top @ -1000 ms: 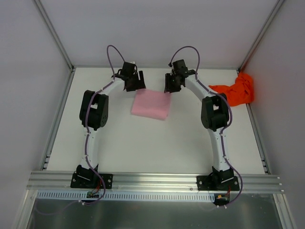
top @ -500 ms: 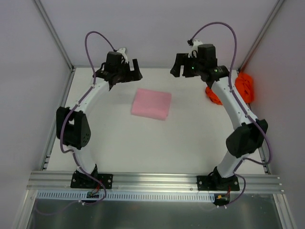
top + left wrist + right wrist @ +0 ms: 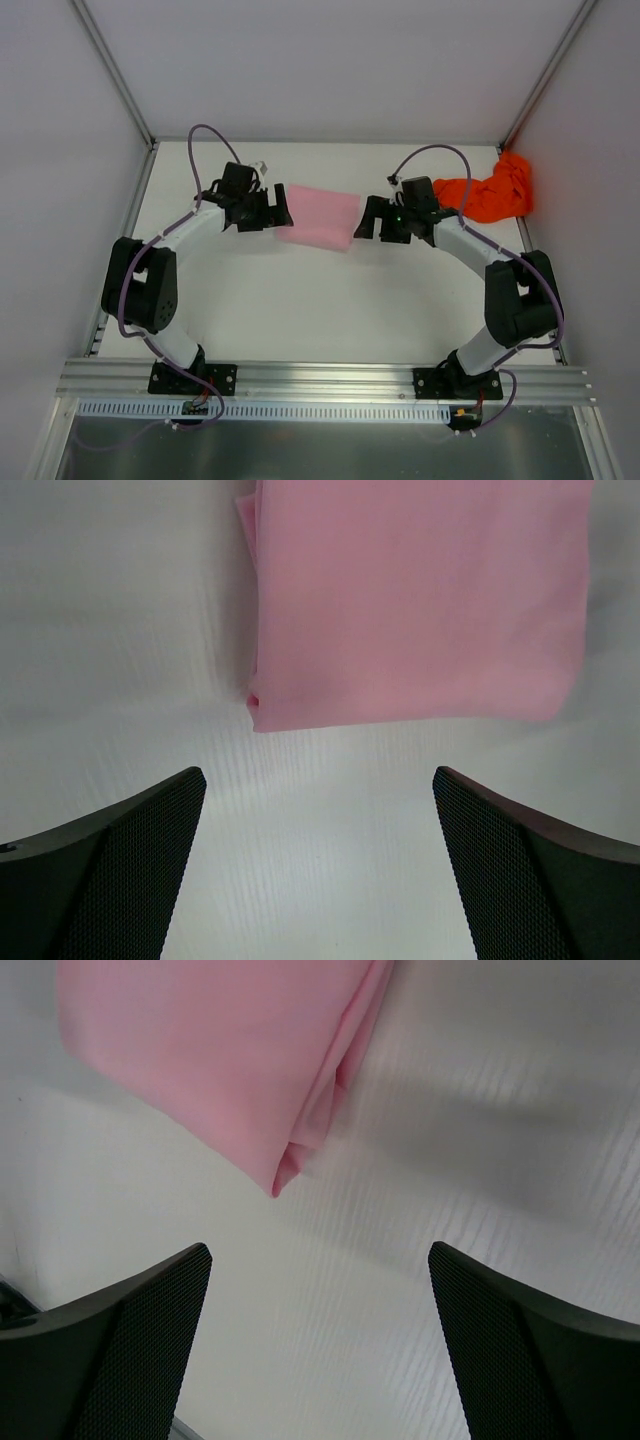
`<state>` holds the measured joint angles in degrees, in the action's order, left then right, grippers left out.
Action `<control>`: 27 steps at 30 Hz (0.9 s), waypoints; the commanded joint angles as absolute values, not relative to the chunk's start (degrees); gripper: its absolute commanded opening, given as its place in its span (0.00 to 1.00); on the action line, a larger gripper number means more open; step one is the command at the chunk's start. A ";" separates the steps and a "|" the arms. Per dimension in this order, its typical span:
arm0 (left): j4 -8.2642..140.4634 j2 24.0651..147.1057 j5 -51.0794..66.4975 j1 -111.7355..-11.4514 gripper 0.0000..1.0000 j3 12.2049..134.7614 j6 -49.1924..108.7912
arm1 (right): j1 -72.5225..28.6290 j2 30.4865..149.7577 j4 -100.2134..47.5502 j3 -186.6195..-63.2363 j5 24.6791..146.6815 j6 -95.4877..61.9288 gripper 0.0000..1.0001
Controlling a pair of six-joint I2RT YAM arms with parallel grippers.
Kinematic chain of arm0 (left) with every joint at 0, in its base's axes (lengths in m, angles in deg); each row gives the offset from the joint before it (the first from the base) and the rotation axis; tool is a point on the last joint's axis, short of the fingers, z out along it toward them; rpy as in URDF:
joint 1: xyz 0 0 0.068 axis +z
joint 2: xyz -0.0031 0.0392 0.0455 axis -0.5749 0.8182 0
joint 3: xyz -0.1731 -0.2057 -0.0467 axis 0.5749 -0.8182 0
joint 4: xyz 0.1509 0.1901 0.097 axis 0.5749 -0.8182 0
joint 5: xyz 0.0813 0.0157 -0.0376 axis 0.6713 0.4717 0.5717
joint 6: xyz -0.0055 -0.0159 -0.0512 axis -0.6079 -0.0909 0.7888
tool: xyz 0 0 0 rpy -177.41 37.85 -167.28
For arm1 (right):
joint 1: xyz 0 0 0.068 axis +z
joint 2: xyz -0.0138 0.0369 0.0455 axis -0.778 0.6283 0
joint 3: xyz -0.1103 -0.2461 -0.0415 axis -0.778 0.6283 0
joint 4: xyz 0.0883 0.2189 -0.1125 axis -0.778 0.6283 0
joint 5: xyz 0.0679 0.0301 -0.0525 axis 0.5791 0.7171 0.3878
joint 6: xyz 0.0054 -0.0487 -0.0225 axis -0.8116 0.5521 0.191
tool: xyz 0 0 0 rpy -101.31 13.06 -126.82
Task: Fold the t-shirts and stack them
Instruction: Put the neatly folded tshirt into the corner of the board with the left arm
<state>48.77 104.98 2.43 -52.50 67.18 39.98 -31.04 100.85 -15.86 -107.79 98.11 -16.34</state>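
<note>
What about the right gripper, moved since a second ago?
Yes. The right gripper came nearer, away from the back edge of the table, now beside the pink t-shirt.

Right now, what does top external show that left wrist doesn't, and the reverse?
Top only: the orange-red t-shirt crumpled in the far right corner, and the right fingers open beside the pink t-shirt. Left wrist only: the layered fold at that shirt's corner. Both: the pink t-shirt, folded, and the left fingers open, short of it.
</note>
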 commanded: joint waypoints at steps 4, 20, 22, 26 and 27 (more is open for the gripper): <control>53.88 108.17 -0.20 -52.06 0.96 67.58 41.42 | -30.60 98.61 -20.34 -107.39 92.99 -20.69 0.94; 56.97 121.71 5.77 -52.06 0.62 77.86 41.77 | -33.14 92.19 -11.20 -109.84 88.15 -18.84 0.94; 56.79 123.38 6.30 -52.06 0.57 78.92 41.60 | -33.23 91.92 -10.06 -110.29 87.54 -18.32 0.94; 56.26 126.01 7.35 -52.06 0.45 81.46 41.51 | -33.49 91.92 -9.35 -111.17 86.83 -17.88 0.94; 56.35 126.37 7.79 -51.97 0.37 81.64 41.60 | -33.50 91.92 -9.17 -111.26 86.65 -17.96 0.94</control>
